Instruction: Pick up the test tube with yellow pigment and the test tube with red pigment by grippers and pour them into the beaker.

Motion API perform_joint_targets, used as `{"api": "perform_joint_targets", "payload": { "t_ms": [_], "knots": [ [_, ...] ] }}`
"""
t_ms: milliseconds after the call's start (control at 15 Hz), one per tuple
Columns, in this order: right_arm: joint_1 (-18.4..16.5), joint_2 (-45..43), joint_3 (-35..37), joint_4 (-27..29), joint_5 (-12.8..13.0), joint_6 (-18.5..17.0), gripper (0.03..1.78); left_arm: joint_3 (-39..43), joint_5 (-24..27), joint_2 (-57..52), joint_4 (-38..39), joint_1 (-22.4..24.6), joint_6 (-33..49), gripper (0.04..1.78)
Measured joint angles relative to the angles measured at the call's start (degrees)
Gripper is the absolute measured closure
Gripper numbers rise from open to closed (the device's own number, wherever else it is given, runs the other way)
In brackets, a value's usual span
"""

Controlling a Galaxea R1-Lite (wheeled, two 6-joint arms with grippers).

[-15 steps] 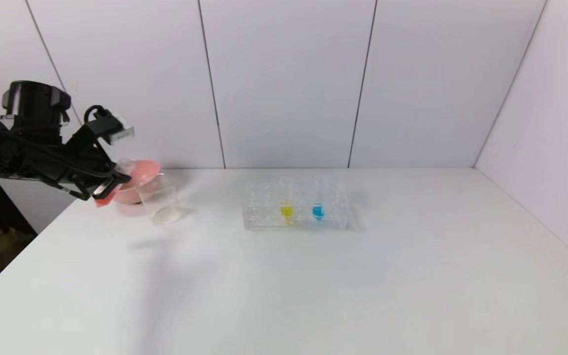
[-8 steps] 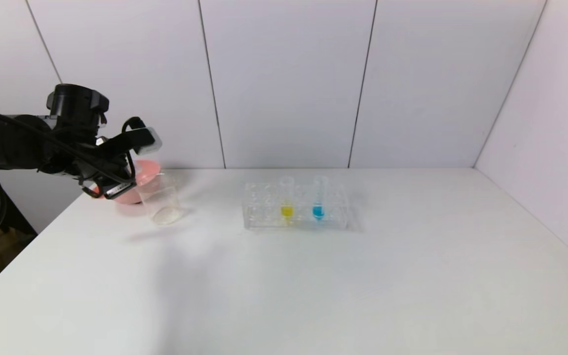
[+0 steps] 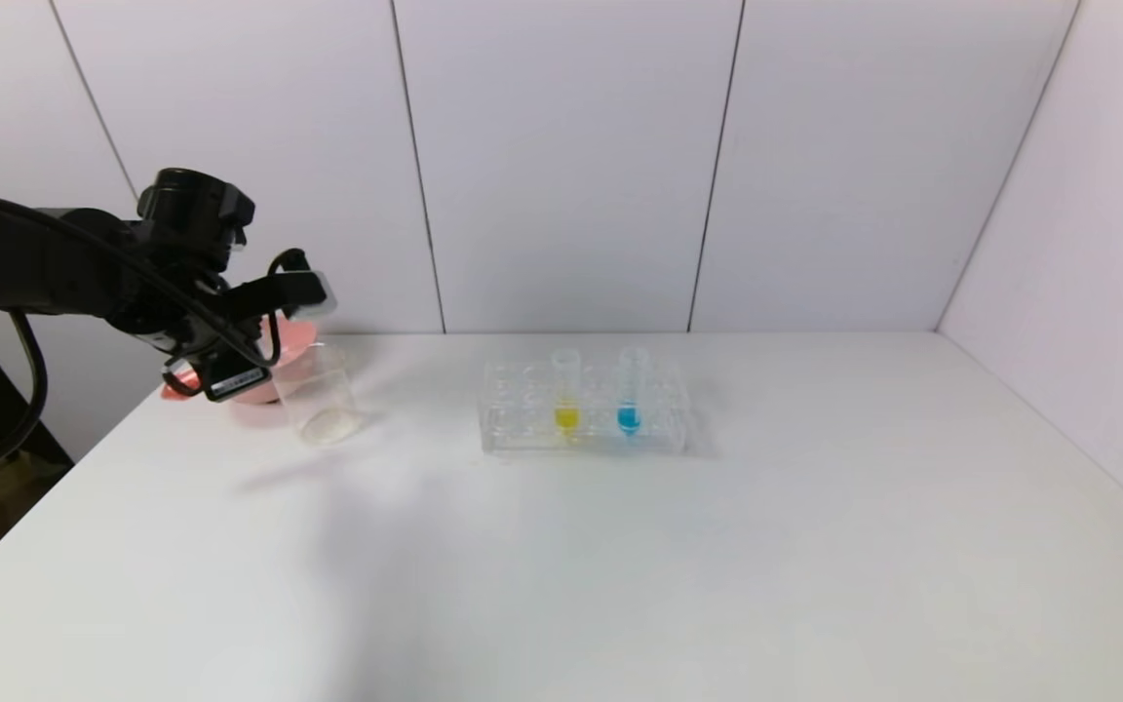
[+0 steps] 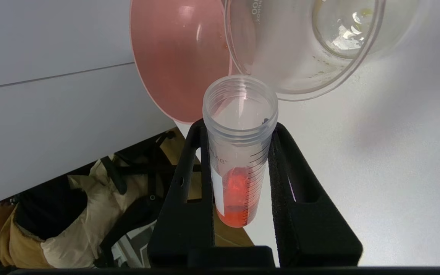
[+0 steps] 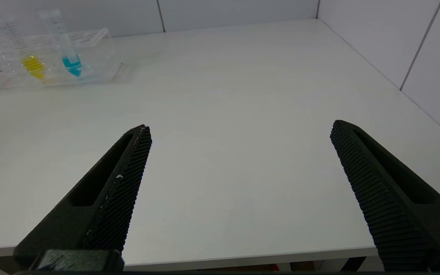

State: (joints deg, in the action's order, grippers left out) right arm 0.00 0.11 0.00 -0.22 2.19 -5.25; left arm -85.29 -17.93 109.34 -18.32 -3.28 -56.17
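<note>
My left gripper (image 3: 230, 369) is at the table's far left, beside the beaker (image 3: 318, 395), and is shut on the test tube with red pigment (image 4: 239, 164). In the left wrist view my left gripper (image 4: 239, 128) holds the tube with its open mouth close to the rim of the beaker (image 4: 281, 57), and the red-orange liquid sits at the round tip. The beaker holds no coloured liquid. The test tube with yellow pigment (image 3: 566, 395) stands in the clear rack (image 3: 659, 429); it also shows in the right wrist view (image 5: 33, 63). My right gripper (image 5: 241, 128) is open and empty above the table's near edge.
A pink bowl (image 3: 290, 341) stands right behind the beaker, seen also in the left wrist view (image 4: 181, 57). A tube with blue liquid (image 3: 630, 398) stands beside the yellow one. White walls close the back and right. The table's left edge is near my left arm.
My left arm has kept its gripper almost in place, turning its wrist, with the red tube still held. The rack, beaker and bowl have not moved.
</note>
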Motion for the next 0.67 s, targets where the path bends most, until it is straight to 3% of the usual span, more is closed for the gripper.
{"api": "perform_joint_targets", "payload": {
  "t_ms": [667],
  "knots": [
    [0.0,0.0,0.0,0.0,0.0,0.0,0.1,-2.9,-6.4,1.9,-5.1,-2.4,-1.5,1.38]
  ]
}}
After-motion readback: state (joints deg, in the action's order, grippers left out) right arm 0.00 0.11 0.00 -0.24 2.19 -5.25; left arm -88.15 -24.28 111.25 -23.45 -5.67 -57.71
